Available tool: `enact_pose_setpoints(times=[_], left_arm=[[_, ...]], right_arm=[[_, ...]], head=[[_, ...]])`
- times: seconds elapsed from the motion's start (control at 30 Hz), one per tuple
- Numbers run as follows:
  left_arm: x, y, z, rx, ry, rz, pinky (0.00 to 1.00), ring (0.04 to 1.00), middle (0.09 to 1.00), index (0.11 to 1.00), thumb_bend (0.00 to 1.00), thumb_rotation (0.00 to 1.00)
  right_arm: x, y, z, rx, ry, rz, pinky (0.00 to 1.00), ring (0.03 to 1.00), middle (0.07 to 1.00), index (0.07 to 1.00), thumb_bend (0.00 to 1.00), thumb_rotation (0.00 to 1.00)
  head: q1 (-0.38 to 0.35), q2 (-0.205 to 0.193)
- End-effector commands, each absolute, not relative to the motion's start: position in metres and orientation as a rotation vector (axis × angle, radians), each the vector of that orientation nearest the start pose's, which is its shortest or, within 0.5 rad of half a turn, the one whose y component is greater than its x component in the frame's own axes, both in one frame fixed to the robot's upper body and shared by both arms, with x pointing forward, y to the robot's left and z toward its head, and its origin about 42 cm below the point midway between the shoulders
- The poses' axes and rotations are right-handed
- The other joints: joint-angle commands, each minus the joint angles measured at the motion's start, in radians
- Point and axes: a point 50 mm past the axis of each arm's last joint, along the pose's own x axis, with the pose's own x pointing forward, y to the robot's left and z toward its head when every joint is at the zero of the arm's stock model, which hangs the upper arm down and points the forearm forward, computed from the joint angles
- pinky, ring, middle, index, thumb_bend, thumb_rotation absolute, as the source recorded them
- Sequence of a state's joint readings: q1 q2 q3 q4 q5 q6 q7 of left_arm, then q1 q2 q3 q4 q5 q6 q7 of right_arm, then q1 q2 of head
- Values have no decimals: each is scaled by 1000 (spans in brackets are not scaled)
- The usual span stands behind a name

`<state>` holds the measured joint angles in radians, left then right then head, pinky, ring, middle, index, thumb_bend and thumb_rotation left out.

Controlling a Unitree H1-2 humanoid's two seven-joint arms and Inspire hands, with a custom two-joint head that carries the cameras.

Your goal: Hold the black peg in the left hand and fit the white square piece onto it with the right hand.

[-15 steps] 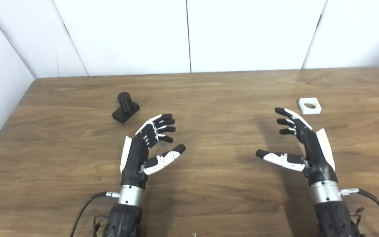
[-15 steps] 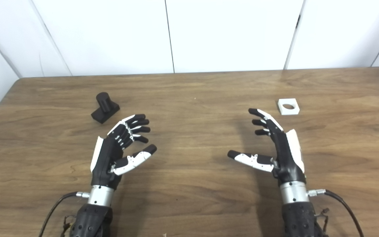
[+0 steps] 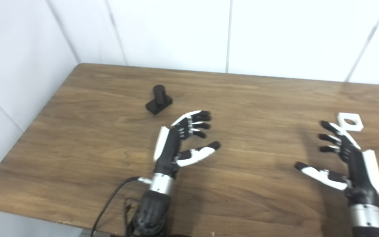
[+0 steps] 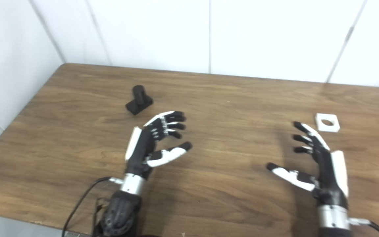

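Black peg sitting on its square base toward the far left of the counter, post tilted a bit, not picked up yet. Left hand just in front of it and slightly to the right, near but not touching, holding nothing, fingers loosely curled and apart, thumb poking out to the right. Right hand over on the other side, also empty, fingers spread and pointing away, thumb stuck out to the left. White square piece lying flat just past those fingertips, round hole facing up, close but no contact. Peg and square well apart, pretty much opposite ends of the wood. Dark cable looping off the left wrist near the front edge. Plain white wall panels behind and along the left.
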<state>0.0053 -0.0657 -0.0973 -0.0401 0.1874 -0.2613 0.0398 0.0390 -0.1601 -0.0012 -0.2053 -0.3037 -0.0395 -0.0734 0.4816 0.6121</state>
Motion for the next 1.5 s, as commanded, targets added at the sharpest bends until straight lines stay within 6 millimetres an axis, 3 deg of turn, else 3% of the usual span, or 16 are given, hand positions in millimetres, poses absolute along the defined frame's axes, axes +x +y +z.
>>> enact_pose_setpoints(times=[0.0, 0.23, 0.53, 0.57, 0.67, 1.0, 1.47], left_arm=[[277, 151, 113, 97, -292, -67, 541, 674, 726, 700, 687, 150], [277, 150, 112, 99, -294, -53, 525, 674, 723, 699, 706, 125], [278, 155, 118, 156, -309, -38, 530, 665, 726, 708, 692, 149], [279, 156, 120, 182, -307, -29, 477, 618, 708, 689, 685, 152], [280, 159, 126, 250, -309, -1, 442, 587, 697, 657, 681, 157], [285, 181, 161, 487, -304, 71, 510, 635, 700, 668, 706, 186], [298, 208, 200, 640, -332, 141, 552, 663, 701, 658, 724, 172]], right_arm=[[271, -257, 167, -440, -270, -96, 634, 757, 831, 801, 723, 91], [270, -254, 173, -449, -258, -102, 592, 725, 800, 779, 725, 85], [270, -254, 177, -450, -256, -94, 587, 717, 797, 765, 727, 52], [271, -254, 177, -449, -254, -93, 577, 708, 796, 764, 729, 44], [271, -255, 179, -447, -247, -91, 564, 700, 798, 766, 728, 34], [272, -254, 182, -435, -245, -90, 558, 700, 794, 762, 726, 2], [272, -255, 186, -430, -238, -90, 533, 693, 790, 755, 726, 0]], head=[[-2, -1], [-27, -6], [11, -24], [13, -27], [15, -27], [6, -24], [7, -26]])
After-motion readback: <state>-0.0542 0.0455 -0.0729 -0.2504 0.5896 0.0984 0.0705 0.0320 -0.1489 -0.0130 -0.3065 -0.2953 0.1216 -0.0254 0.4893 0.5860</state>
